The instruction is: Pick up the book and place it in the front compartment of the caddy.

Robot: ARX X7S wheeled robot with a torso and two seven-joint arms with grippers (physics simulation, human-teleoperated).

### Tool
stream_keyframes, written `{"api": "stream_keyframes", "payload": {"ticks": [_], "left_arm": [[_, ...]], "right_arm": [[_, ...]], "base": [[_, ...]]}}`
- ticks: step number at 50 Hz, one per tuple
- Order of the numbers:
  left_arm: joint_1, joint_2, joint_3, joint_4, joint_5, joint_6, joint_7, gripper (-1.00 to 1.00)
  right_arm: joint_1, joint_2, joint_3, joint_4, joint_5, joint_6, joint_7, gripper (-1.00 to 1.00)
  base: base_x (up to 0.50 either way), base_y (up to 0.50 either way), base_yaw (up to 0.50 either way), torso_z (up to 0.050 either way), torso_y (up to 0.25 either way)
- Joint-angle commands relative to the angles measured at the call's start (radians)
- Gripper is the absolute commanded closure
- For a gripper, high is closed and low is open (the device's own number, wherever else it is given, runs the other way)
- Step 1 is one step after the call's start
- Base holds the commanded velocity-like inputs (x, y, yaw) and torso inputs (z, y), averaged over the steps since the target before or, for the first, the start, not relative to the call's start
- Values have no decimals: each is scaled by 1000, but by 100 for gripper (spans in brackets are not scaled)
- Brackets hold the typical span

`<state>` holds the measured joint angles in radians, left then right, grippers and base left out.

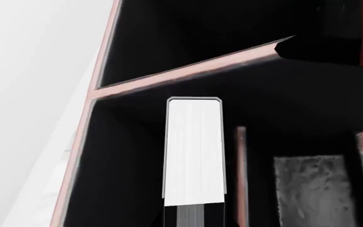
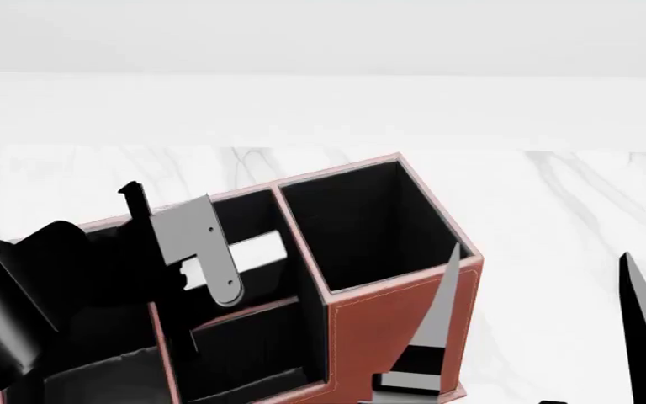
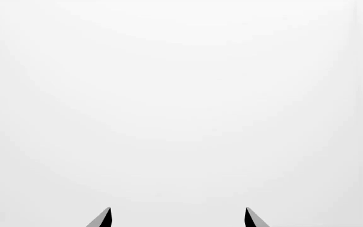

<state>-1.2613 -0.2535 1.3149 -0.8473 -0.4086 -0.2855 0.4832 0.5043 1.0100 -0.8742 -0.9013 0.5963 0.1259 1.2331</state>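
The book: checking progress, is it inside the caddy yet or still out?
Inside. The book's white page edge stands between the caddy's black walls, below its rims, held by the left pincer.

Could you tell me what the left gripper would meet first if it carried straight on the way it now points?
Most likely the black lining at the bottom of the caddy cell below it. The left gripper holds the book pointing down into that cell; depth is unclear.

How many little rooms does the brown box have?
4 show in the caddy: a big far one at its right end, one where the left gripper holds the book, two nearer. The arm may hide more.
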Motion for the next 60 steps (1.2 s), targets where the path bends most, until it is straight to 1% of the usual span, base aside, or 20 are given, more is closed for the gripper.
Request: {"api": "stream_keyframes", "payload": {"ticks": [1, 3, 7, 12, 13, 20, 50, 51, 60], "left_arm": [[-4, 64, -16, -134, 28, 90, 7, 100], [-2, 69, -19, -139, 25, 90, 10, 100], [-3, 103, -19, -226, 34, 137, 19, 100], [-2, 120, -20, -269, 35, 157, 32, 100], [-4, 136, -21, -312, 39, 181, 38, 100], [-11, 188, -26, -452, 46, 253, 76, 100], [3, 195, -79, -456, 102, 254, 129, 100], [2, 195, -81, -457, 105, 255, 125, -100], [3, 197, -108, -459, 135, 255, 127, -100]], "right_arm": [[-5, 2, 3, 6, 1, -9, -1, -100], [-5, 3, 4, 4, 3, -8, 1, -100], [-12, 7, 5, 8, -1, -16, 0, -100], [-14, 5, 5, 12, -2, -19, -2, -100], [-14, 3, 5, 14, -2, -20, -4, -100], [-17, 2, 5, 20, -1, -22, -6, -100], [-28, -11, 4, 46, -7, -31, -21, -100], [-28, -11, 4, 46, -7, -30, -21, -100], [-27, -12, 7, 47, -5, -30, -24, -100]], "base": [[0, 0, 0, 0, 0], [0, 0, -1, 0, 0], [0, 0, 0, 3, 0], [0, 0, 0, 0, 2], [0, 0, 0, 0, 0], [0, 0, 0, 0, 1], [0, 0, 0, 0, 0], [0, 0, 0, 0, 10], [0, 0, 0, 0, 0]]}}
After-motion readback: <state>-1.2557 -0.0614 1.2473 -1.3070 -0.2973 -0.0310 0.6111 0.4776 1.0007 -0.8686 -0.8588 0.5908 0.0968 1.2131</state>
